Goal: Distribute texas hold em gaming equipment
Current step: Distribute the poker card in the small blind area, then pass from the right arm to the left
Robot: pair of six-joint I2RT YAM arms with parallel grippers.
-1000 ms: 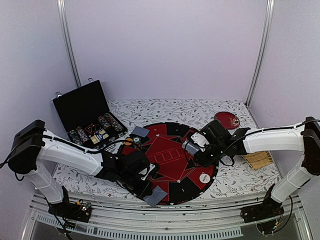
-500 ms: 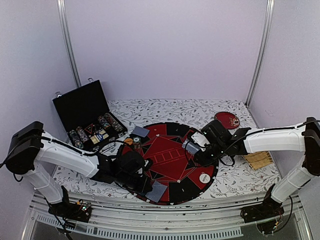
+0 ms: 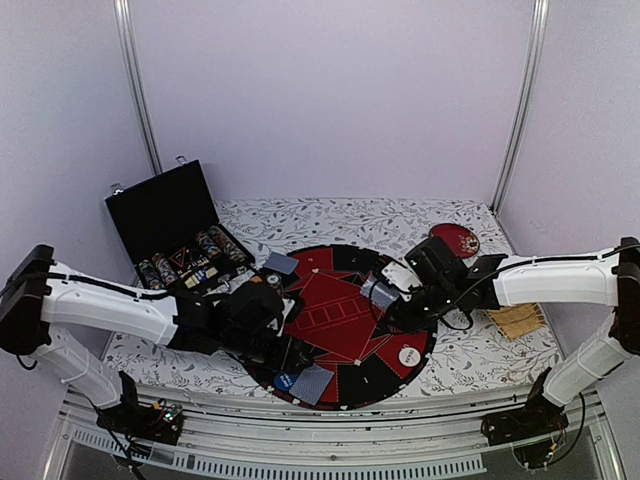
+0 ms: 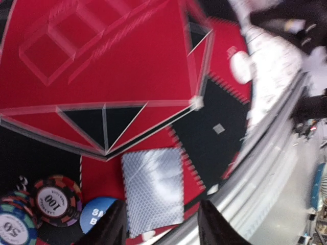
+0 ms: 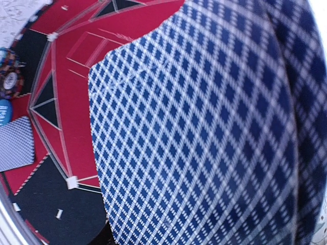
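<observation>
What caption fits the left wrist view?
Left tool open over a face-down card on the red felt, blue button and striped chips alongside.

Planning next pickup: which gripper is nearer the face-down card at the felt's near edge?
Left. The left gripper hangs above the card; the right gripper is over the felt's right side.

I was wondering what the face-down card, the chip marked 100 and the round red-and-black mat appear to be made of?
Face-down card: likely coated card stock or plastic; thin, flat, a soft sheen on its patterned back.
Chip marked 100: looks like moulded plastic or clay composite; thick, striped edge inlays.
Round mat: seemingly matte felt-like cloth with printed lines, though the blur leaves it open.
</observation>
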